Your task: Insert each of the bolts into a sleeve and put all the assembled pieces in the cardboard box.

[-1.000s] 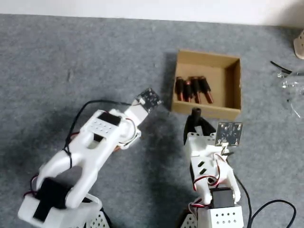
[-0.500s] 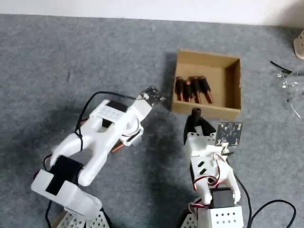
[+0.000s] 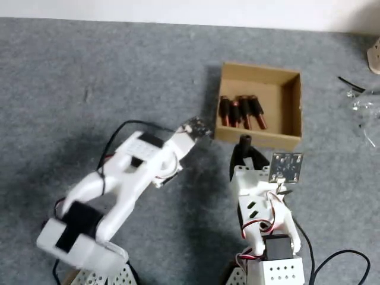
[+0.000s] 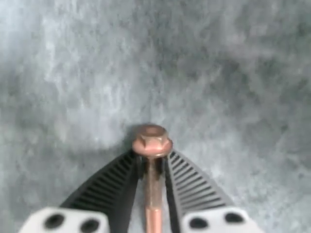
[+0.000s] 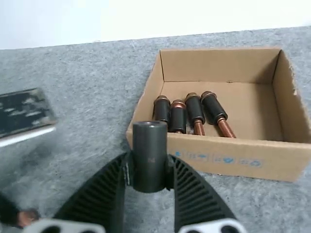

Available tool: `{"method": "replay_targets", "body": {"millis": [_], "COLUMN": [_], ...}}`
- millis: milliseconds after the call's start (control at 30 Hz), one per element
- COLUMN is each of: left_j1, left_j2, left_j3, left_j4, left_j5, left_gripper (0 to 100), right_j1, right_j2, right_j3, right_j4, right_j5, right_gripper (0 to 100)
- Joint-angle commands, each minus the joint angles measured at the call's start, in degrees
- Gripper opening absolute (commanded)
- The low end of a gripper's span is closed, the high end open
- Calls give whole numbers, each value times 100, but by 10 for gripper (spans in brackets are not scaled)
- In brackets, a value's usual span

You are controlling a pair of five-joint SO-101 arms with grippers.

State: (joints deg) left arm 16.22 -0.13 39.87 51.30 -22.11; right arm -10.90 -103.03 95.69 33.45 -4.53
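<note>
Four assembled pieces (image 3: 241, 111) lie in the cardboard box (image 3: 255, 138), toward the table's (image 3: 89, 59) far edge. The left arm has dipped down to the table top. The left gripper (image 4: 152, 162) is clamped on the bolt (image 4: 152, 141). The right gripper (image 5: 148, 167) is clamped on the sleeve (image 5: 149, 145), just beside the box.

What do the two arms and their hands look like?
The left arm and right arm are white with black motor blocks. The left hand and right hand have black ribbed fingers on white bases. A black cable loops by the left arm; red wires by the right.
</note>
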Motion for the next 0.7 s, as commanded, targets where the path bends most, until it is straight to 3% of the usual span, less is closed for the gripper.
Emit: {"method": "replay_targets", "body": {"millis": [0,267,500,667], "left_j1": [-101,-338,-338,-347], "left_j2": [-1824,-5499,-8233,-10026], "left_j3": [1305,3547,5042,5754], "left_j4": [-897,-2409,-3200,-3692], "left_j5": [62,1336,1380,1345], "left_gripper": [6,6,8,7], "right_j1": [48,-374,-418,-1112], "right_j2": [-48,-13,4,4], "right_j3": [673,690,690,708], "right_j4": [-207,-198,-171,171], "right_j5": [176,202,211,220], "right_gripper": [5,5,5,5]}}
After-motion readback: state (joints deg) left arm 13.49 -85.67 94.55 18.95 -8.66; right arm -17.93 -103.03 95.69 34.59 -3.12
